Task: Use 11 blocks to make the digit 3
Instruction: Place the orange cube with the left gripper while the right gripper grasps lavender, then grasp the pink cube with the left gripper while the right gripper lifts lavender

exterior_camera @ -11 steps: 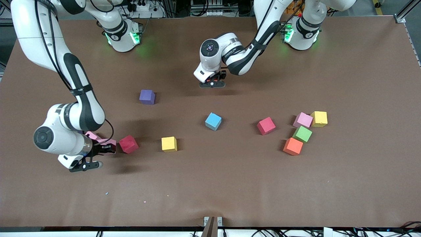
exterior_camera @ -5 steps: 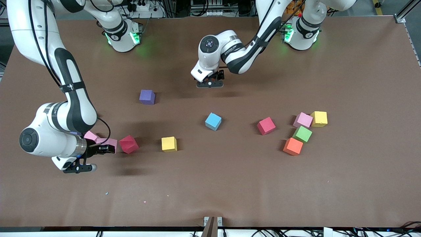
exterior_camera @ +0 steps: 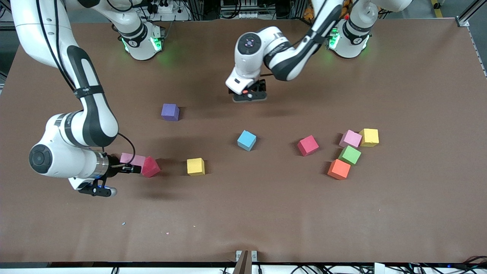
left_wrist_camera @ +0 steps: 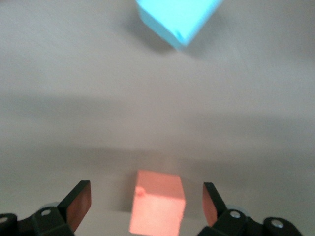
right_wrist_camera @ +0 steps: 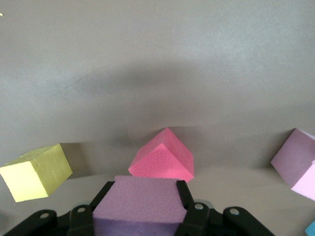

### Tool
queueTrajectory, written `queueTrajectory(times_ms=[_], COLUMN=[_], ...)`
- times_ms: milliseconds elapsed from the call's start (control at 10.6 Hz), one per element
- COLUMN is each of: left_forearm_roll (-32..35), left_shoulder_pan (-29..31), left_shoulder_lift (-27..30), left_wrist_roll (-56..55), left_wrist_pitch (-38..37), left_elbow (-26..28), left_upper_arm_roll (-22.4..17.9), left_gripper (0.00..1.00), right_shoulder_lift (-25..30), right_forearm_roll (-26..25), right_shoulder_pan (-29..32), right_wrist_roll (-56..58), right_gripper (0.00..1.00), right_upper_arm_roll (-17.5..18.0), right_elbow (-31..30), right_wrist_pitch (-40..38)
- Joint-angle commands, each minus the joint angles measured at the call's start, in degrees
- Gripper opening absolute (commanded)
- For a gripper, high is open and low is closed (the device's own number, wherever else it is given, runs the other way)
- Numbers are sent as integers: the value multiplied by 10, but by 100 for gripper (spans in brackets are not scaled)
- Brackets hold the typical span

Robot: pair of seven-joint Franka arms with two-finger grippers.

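The right claw is pinching a pink block near the counter's right-arm edge, held in the air clear of a red block. The left claw is hanging spread around an orange-red block, toward the robots' edge from the light blue block.

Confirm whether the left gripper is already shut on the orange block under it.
No: in the left wrist view the left gripper stands open, its fingers apart on either side of the orange block, touching neither face.
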State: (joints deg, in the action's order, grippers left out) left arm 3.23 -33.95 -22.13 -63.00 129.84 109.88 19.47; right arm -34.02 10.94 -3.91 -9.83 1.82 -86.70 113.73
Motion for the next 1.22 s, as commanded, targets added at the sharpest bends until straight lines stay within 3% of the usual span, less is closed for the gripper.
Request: queueTrajectory(times_ms=[0,188,471,848,1130], left_forearm_roll=[10,10,20,73,77], left_shoulder_pan=[81,145,215,258,269], left_shoulder_lift=[36,38,15,-19,-54], left_wrist_roll=[3,19,45,38,40], left_wrist_pitch=[-44,-56,-56,-36,0], left_elbow=[6,0,0,-1,-10], left_upper_arm_roll=[4,4,0,0,0], left_gripper=[100,100,100,100,100], right_shoulder_lift=[18,23,35,57,62], right_forearm_roll=[10,10,9,8,8], right_shoulder_pan=[-2,-8,-17,-52,-81], right_wrist_roll=[-40,-84,-149,-254,-322], right_gripper=[32,41,39,35,36], right_upper_arm_roll=[-1,-1,-1,-2,-1], right_elbow=[-10,-10,-21,-58,-59], right_wrist_pitch=[-6,-2,-3,-6,-12])
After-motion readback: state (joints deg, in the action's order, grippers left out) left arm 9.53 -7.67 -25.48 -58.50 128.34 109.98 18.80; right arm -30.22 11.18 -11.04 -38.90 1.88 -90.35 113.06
